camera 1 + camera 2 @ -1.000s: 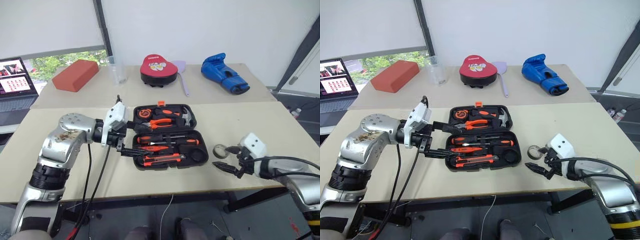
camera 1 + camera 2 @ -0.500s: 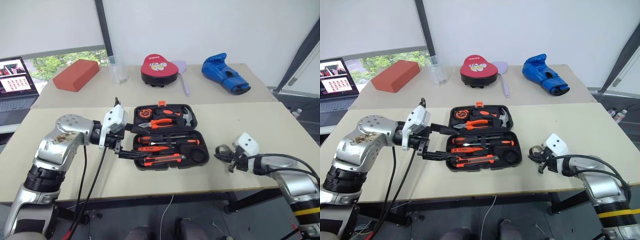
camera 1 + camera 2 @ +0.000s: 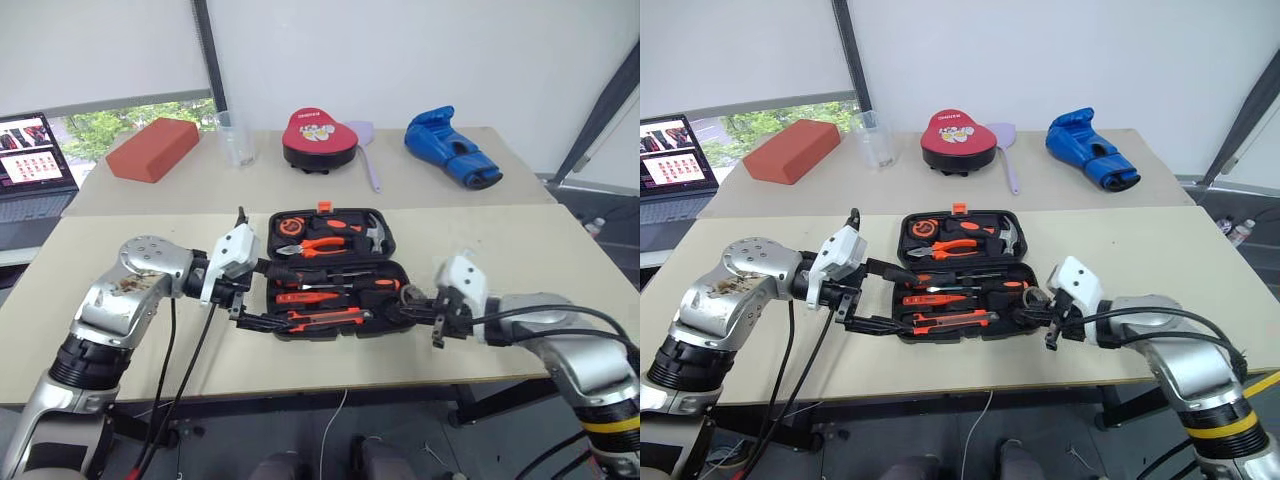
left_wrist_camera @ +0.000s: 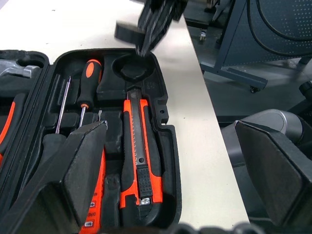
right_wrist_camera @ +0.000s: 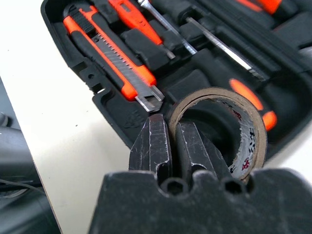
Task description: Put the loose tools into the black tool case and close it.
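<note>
The black tool case [image 3: 332,263] lies open in the middle of the near table. In its front half lie the utility knife [image 3: 325,319], two screwdrivers [image 3: 340,283] and the slim orange tester [image 3: 300,297]. My right gripper [image 3: 420,305] is shut on the rim of the small dark tape roll [image 5: 253,141]. It holds the roll [image 3: 1032,296] just above the case's right end, near the empty round slot [image 4: 134,70]. At the case's left end my left gripper [image 3: 262,296] stands open and holds nothing, one finger at the hinge line and one at the front corner.
Pliers [image 3: 320,243], a tape measure [image 3: 291,226] and a hammer [image 3: 375,233] fill the case's rear half. On the far table sit a red brick block [image 3: 152,149], a clear cup [image 3: 233,140], a red pad [image 3: 318,140] and a blue boxing glove [image 3: 450,145]. A laptop [image 3: 35,165] stands far left.
My right gripper shut on the tape roll on the table at the right, lifted it and carried it left to the case's right end. The left gripper has stayed put.
</note>
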